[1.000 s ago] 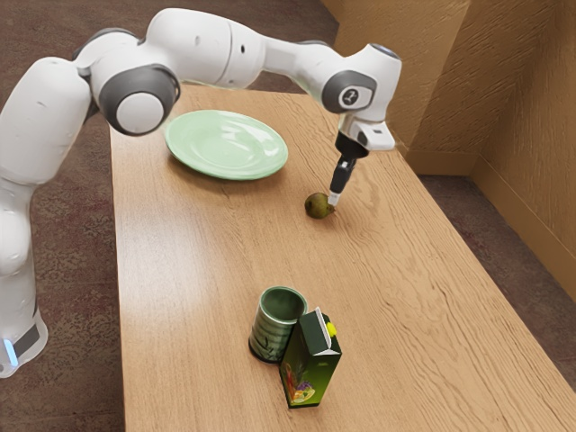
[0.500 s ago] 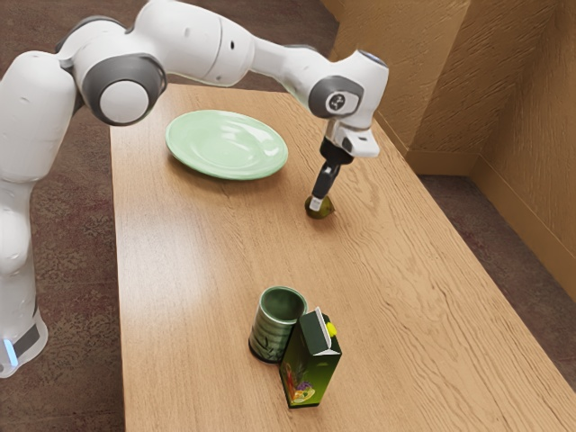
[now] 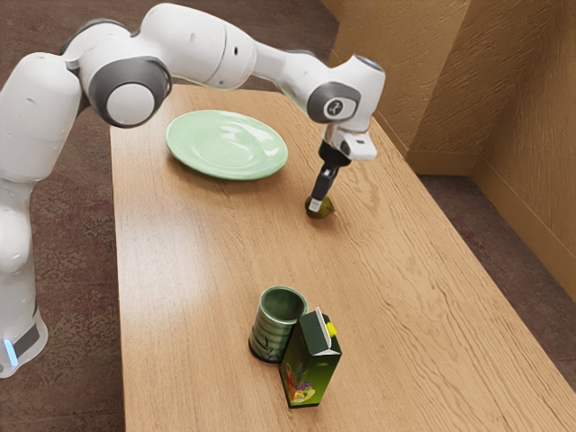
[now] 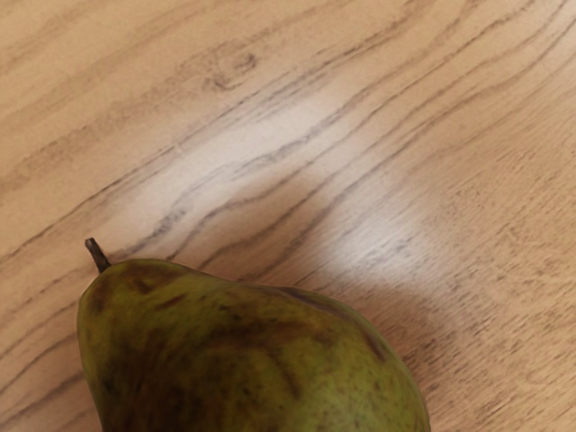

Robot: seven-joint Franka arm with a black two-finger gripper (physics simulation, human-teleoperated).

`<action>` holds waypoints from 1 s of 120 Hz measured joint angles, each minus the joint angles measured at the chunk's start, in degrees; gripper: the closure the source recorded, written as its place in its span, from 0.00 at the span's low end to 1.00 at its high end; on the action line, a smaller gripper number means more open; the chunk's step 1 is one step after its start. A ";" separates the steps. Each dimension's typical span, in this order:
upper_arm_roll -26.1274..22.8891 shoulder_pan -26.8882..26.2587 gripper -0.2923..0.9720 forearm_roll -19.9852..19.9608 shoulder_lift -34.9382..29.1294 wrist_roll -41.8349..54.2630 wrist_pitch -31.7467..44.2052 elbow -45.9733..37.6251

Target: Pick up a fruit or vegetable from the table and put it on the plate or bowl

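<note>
A green-brown pear (image 3: 326, 210) lies on the wooden table (image 3: 405, 297), toward the exterior view's right of the pale green plate (image 3: 226, 143). My gripper (image 3: 316, 205) points down and is lowered over the pear, hiding part of it. It stands open, seen edge-on, with the pear still resting on the wood. In the wrist view the pear (image 4: 243, 360) sits large just under my hand, its short stem (image 4: 96, 255) pointing away over bare wood.
A dark green mug (image 3: 275, 322) and a green juice carton (image 3: 310, 360) stand together near the table's front. Tan walls rise past the table's far right edge. Open wood lies between the pear and the plate.
Earlier my gripper hung beside the pear on its right; it has moved toward the exterior view's left and down over the fruit. The pear has not moved.
</note>
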 joint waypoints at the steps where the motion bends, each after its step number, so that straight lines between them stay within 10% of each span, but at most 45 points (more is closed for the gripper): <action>1: 0.00 0.00 0.23 0.01 0.03 0.00 0.04 -0.02; 77: 0.00 0.03 0.27 0.06 0.70 0.02 3.09 -1.53; 120: -0.02 0.03 0.50 0.27 0.75 -0.62 4.27 -2.51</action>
